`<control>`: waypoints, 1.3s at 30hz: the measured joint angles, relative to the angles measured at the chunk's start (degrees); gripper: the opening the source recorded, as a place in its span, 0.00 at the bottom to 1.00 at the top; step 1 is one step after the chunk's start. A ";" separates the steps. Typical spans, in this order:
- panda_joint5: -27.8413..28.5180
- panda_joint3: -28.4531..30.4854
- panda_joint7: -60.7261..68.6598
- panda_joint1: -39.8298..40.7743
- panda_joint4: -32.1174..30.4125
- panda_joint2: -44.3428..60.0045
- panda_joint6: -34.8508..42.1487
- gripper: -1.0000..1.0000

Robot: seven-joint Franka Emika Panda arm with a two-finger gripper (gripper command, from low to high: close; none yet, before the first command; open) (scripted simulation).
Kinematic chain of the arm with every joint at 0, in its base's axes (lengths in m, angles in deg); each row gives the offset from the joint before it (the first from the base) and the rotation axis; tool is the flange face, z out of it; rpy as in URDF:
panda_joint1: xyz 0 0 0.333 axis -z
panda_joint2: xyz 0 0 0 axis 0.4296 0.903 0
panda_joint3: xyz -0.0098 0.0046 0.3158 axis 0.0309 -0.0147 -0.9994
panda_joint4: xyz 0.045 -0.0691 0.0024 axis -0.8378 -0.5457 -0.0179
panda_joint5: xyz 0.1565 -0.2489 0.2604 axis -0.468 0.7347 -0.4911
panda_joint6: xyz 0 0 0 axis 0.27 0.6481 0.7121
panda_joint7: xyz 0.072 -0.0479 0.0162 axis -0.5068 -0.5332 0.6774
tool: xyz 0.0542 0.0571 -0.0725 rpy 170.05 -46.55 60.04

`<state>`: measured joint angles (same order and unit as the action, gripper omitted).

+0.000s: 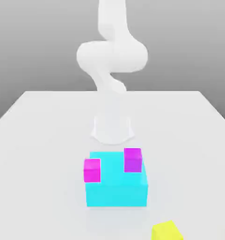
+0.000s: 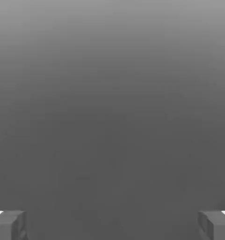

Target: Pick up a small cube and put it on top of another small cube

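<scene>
Hand view, claw: the claw (image 2: 112,225) stands wide, one grey fingertip (image 2: 9,225) at each lower corner with bare grey between them, nothing held.
Claw aim: it looks out at plain grey backdrop, so I judge the hand is raised and not yet turned down toward the worktop.
Exterior view, arm: the white arm (image 1: 112,61) rises from its base (image 1: 112,129) at the middle of the worktop (image 1: 34,140), coiled high.
Big cyan block: the big cyan block (image 1: 118,185) sits just in front of the base.
Magenta cube: the magenta cube (image 1: 91,170) rests at the block's edge toward the exterior view's left.
Purple cube: the purple cube (image 1: 133,160) sits on the block's top, toward the right.
Small yellow cube: the small yellow cube (image 1: 166,231) lies on the worktop at the near edge, right of the cyan block, apart from it.
Cube versus claw: well away, and not between the fingers; the claw needs to swing down and out to it.
</scene>
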<state>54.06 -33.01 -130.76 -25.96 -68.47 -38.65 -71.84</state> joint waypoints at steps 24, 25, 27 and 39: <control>10.12 -12.50 -5.91 -9.11 10.19 50.32 -8.52 0.50; 10.58 -12.72 -6.18 -9.67 10.61 52.41 -8.86 0.50; 11.43 -13.17 -6.67 -10.90 11.46 56.58 -9.56 0.50; 15.95 -11.57 -9.47 -17.75 16.30 78.37 -17.81 0.00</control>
<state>70.00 -44.58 -140.23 -43.71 -52.17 39.72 -89.65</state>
